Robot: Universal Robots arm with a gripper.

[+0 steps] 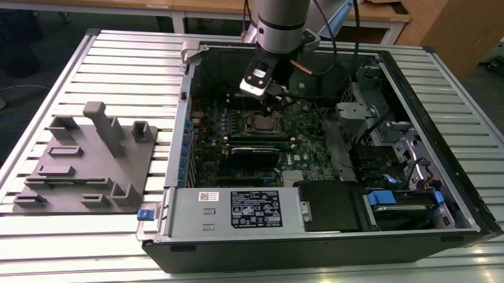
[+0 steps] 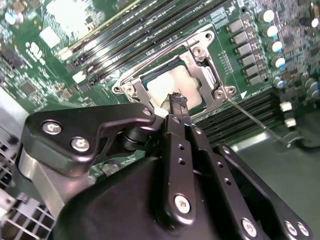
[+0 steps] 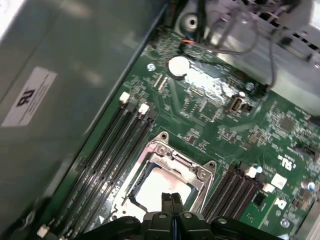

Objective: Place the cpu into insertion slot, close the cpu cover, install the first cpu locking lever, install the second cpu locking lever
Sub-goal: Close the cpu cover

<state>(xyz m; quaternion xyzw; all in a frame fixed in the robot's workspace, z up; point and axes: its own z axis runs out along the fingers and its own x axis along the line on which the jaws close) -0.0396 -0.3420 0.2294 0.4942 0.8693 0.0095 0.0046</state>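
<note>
While pincer (image 3: 172, 196) hangs closed, cpu (image 3: 161, 185) sits just beneath in insertion slot (image 3: 133, 186).

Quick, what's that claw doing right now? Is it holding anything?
The claw: closed, fingers pressed together with nothing between them, its tip right over the cpu.

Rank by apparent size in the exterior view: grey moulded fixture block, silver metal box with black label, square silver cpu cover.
1. grey moulded fixture block
2. silver metal box with black label
3. square silver cpu cover
</note>
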